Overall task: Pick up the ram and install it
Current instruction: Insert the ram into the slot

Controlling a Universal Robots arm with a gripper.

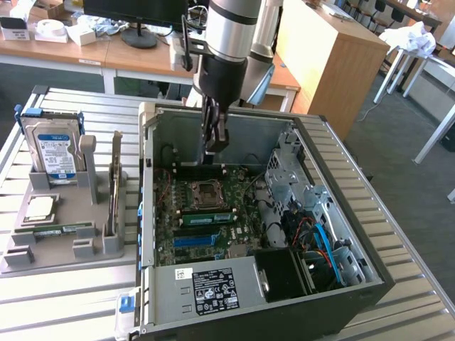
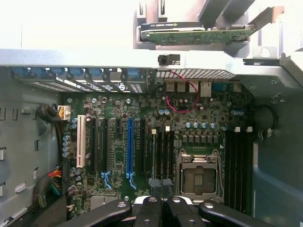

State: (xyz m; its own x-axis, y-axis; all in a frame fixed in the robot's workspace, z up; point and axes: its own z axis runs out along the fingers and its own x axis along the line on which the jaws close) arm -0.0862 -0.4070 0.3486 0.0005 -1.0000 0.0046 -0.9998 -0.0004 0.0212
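Note:
A long green ram stick [image 1: 206, 218] stands on edge in a motherboard slot, between the processor socket [image 1: 206, 193] and the blue slot strip [image 1: 195, 240]. From the wrist view it shows as a thin edge [image 2: 154, 151] beside the socket [image 2: 199, 175]. My gripper [image 1: 215, 142] hangs inside the open case [image 1: 213, 284], above the far side of the board and well clear of the stick. Its dark fingers [image 2: 142, 210] are pressed together and hold nothing. A second thin green strip [image 1: 57, 229] lies flat in the grey holder outside the case.
The grey holder [image 1: 43, 252] at the exterior view's left carries an upright hard drive [image 1: 53, 149], a square silver chip [image 1: 39, 208] and an upright card [image 1: 114, 192]. Drive cages and blue cables [image 1: 320, 234] fill the case's other side. The power supply [image 1: 213, 288] lies along its near edge.

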